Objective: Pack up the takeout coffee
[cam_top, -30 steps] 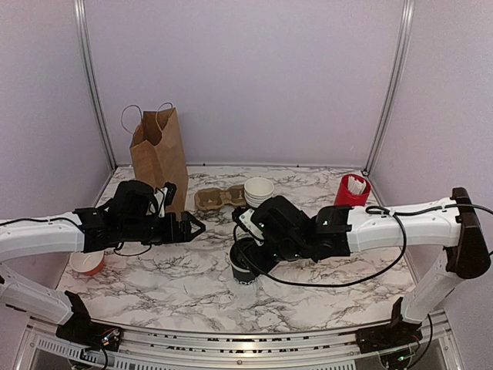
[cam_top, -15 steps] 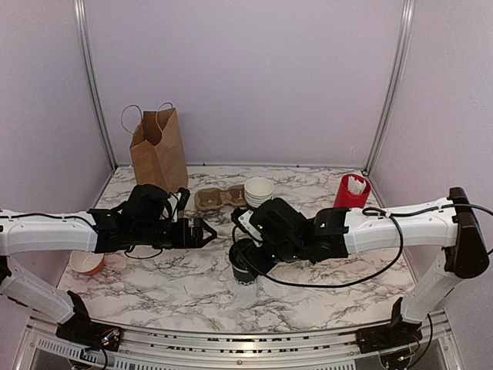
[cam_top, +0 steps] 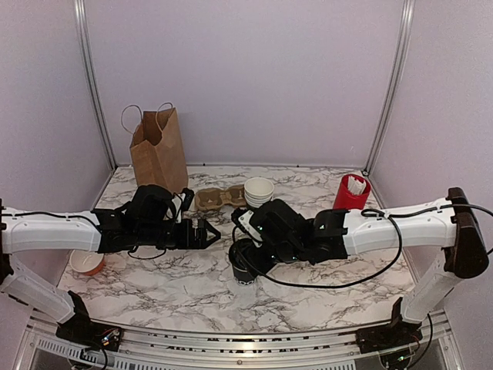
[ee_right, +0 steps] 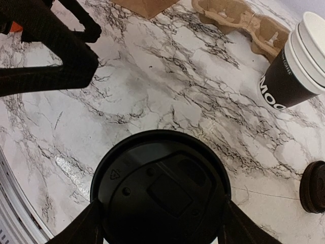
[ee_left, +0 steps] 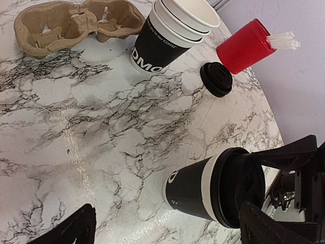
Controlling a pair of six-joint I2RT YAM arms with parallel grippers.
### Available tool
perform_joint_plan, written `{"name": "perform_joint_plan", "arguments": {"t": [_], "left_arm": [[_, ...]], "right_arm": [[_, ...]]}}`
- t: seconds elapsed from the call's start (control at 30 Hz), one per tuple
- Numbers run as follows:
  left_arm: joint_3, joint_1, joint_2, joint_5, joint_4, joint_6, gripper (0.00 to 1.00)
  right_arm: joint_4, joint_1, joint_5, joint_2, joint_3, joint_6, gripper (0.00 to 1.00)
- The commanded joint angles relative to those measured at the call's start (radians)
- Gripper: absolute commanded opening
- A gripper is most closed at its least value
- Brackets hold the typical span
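Observation:
The takeout coffee (cam_top: pixel 244 271), a black cup with a black lid, stands on the marble table (cam_top: pixel 177 281) near the front middle. My right gripper (cam_top: pixel 248 256) is shut on its lid from above. In the right wrist view the lid (ee_right: pixel 160 190) fills the space between both fingers (ee_right: pixel 91 226). My left gripper (cam_top: pixel 206 233) is open and empty, a short way left of the cup, pointing at it. In the left wrist view the cup (ee_left: pixel 200 190) lies ahead, between the wide-open fingertips (ee_left: pixel 73 231).
A brown paper bag (cam_top: pixel 159 150) stands at the back left. A cardboard cup carrier (cam_top: pixel 216 199) and a stack of lidless cups (cam_top: pixel 258 190) are behind the grippers. A loose black lid (ee_left: pixel 216 79) lies beside a red container (cam_top: pixel 351 190). An orange cup (cam_top: pixel 86 262) is at the left.
My left gripper has moved right, toward the cup, and stays open. My right gripper has held its place on the cup's lid.

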Motion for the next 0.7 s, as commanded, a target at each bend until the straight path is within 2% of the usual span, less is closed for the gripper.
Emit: {"name": "perform_joint_plan", "arguments": {"t": [0.0,0.33,0.67], "left_arm": [[0.027,-0.005,0.015,0.005,0.019,-0.005,0.99],[0.032,-0.018,0.052,0.02,0.019,-0.016,0.98],[0.057,-0.049,0.11,0.037,0.019,-0.027,0.88]], "right_arm": [[0.005,0.003,0.0,0.015,-0.021,0.024,0.65],[0.015,0.006,-0.006,0.02,-0.043,0.033,0.65],[0.021,0.006,-0.006,0.03,-0.047,0.033,0.65]]}}
